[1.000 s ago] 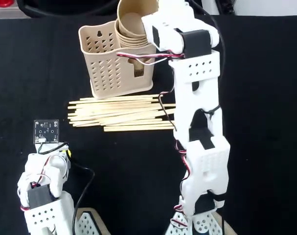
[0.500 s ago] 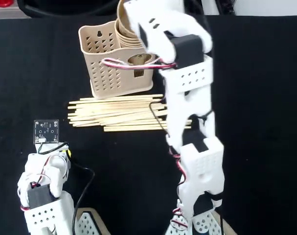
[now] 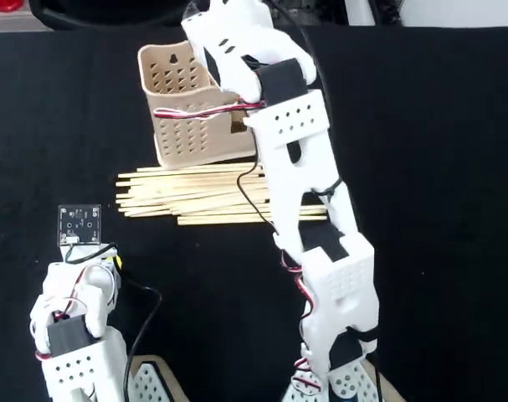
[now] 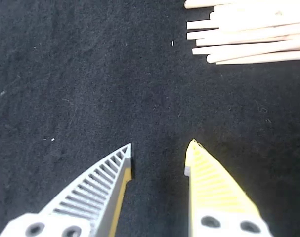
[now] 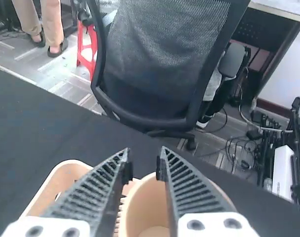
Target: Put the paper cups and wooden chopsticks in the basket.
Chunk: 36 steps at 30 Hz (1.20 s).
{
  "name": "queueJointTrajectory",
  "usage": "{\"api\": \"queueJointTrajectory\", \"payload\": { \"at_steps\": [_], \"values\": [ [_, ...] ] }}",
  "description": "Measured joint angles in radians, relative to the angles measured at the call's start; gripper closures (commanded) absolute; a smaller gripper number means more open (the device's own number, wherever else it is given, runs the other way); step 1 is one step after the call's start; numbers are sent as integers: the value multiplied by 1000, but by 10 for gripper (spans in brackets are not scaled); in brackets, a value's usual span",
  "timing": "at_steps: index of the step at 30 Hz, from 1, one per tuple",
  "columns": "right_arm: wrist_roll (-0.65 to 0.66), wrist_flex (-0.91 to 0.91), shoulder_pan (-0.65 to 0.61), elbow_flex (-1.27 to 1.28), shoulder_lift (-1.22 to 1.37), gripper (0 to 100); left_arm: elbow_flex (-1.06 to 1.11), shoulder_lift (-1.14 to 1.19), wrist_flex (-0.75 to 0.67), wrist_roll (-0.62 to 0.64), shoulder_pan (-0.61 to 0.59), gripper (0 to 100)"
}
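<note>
Black table (image 3: 438, 167), right fingers (image 5: 189, 197) above cups (image 5: 145, 210)

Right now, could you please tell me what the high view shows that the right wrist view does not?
High view: the wooden chopsticks in a loose pile on the black table, on the arms' side of the basket, with the right arm above that basket. Right wrist view: a paper cup next to the basket's rim, below the right gripper, and an office chair beyond the table's edge. Both: the basket and the black table.
</note>
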Motion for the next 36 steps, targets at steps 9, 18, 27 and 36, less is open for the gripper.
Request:
{"api": "queueJointTrajectory", "payload": {
  "at_steps": [9, 18, 27, 36],
  "values": [
    [0, 124, -6, -299, 0, 904, 0, 0, 0, 0, 0, 820],
    [69, 634, -9, -548, -103, 903, 0, 0, 0, 0, 0, 818],
    [282, 701, 135, -104, -497, 903, 0, 0, 0, 0, 0, 816],
    [511, 701, 344, 1063, -1309, 903, 0, 0, 0, 0, 0, 816]
  ]
}}
